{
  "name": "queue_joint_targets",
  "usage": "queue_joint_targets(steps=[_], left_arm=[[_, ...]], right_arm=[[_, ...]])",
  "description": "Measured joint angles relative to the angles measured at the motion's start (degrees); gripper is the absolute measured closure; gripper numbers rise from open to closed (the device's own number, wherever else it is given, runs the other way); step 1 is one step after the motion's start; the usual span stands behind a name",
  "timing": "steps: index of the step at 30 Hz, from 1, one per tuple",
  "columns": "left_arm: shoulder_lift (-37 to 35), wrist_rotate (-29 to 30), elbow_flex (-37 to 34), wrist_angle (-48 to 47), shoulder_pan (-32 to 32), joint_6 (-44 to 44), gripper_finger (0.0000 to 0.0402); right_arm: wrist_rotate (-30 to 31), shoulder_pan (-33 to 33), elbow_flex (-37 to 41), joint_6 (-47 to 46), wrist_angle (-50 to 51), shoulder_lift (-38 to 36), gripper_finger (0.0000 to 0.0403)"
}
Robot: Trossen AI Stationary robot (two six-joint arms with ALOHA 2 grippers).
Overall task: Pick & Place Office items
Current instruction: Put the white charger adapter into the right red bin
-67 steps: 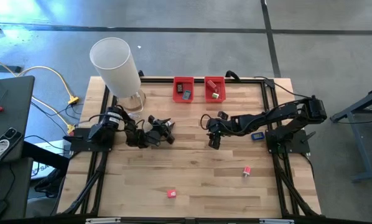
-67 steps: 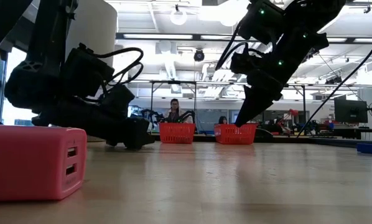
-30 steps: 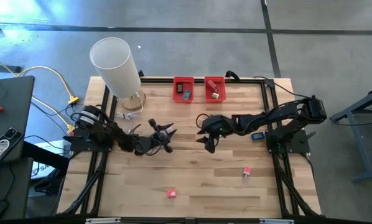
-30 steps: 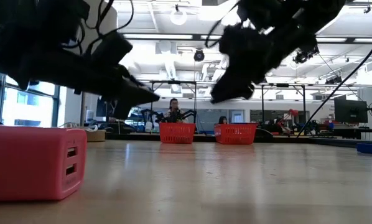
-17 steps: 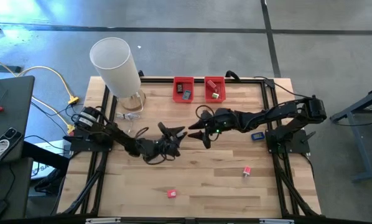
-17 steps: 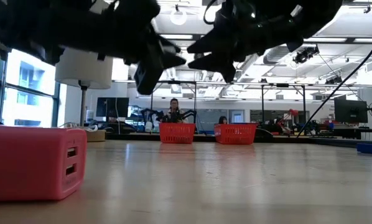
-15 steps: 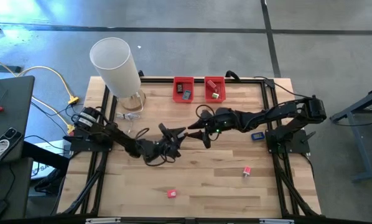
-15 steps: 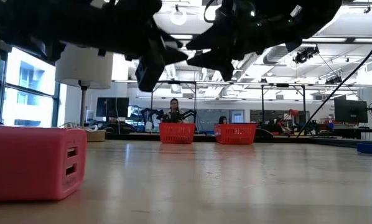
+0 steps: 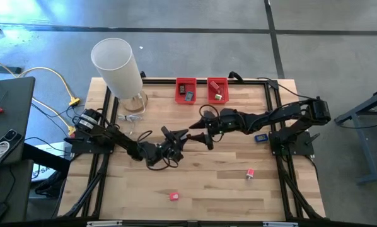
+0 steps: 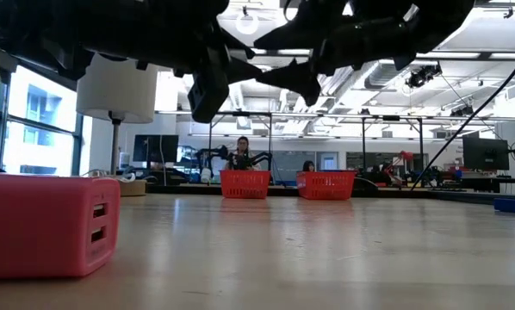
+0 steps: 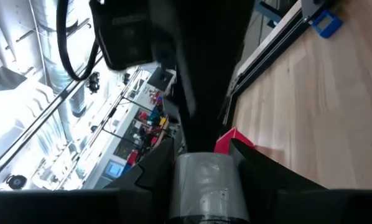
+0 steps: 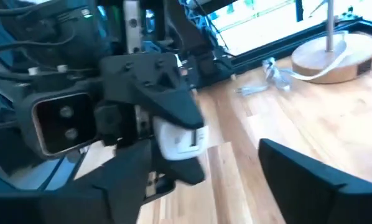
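Observation:
Above the middle of the table my two grippers meet tip to tip. My left gripper reaches in from the left, shut on a small white-grey piece. My right gripper faces it from the right, open. In the right wrist view its fingers stand on either side of the piece; I cannot tell whether one touches it. Loose pieces lie on the wood: a red one, a red-and-white one and a blue one. My left gripper pinches the white-grey piece between its two fingers, one on each side. The fingers lie about level and point toward the table's right. The piece is lifted well clear of the table.
Two red bins with small pieces inside stand at the far edge. A tall white cylinder on a round wooden base stands at the far left. A big-looking red block lies close to the low camera. People sit beyond the table.
My left gripper has risen and gone toward the table's right with the white-grey piece, rolling as it went. My right gripper has tipped up to nearly level, risen a little, and opened wider in front of the piece.

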State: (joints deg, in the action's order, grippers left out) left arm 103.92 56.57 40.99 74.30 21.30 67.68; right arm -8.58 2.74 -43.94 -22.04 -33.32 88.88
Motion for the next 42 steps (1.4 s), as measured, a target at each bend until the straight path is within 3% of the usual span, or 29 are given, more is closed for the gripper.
queue_joint_targets(steps=[2, 8, 15, 34, 42], left_arm=[[0.0, -0.7, 0.0, -0.1, 0.0, -0.2, 0.0275], [0.0, -1.4, 0.0, -0.3, -0.3, -2.5, 0.0275], [0.0, -5.3, 0.2, -0.3, -1.5, -3.9, 0.0275], [0.0, -13.2, 5.8, -9.5, -5.5, -8.3, 0.0275], [0.0, -13.4, 6.6, -9.6, -5.9, -8.2, 0.0275]], right_arm=[[0.5, 0.1, 0.0, 0.3, 0.0, 0.0, 0.0107], [-10.7, 1.1, 0.0, 1.3, -2.7, 0.0, 0.0072], [-6.4, 1.2, 0.0, 1.4, -2.5, 0.0, 0.007], [-7.0, 1.4, 0.0, 2.4, -1.7, 0.6, 0.0072], [-8.0, 1.4, 0.0, 4.3, -1.2, 0.6, 0.0083]])
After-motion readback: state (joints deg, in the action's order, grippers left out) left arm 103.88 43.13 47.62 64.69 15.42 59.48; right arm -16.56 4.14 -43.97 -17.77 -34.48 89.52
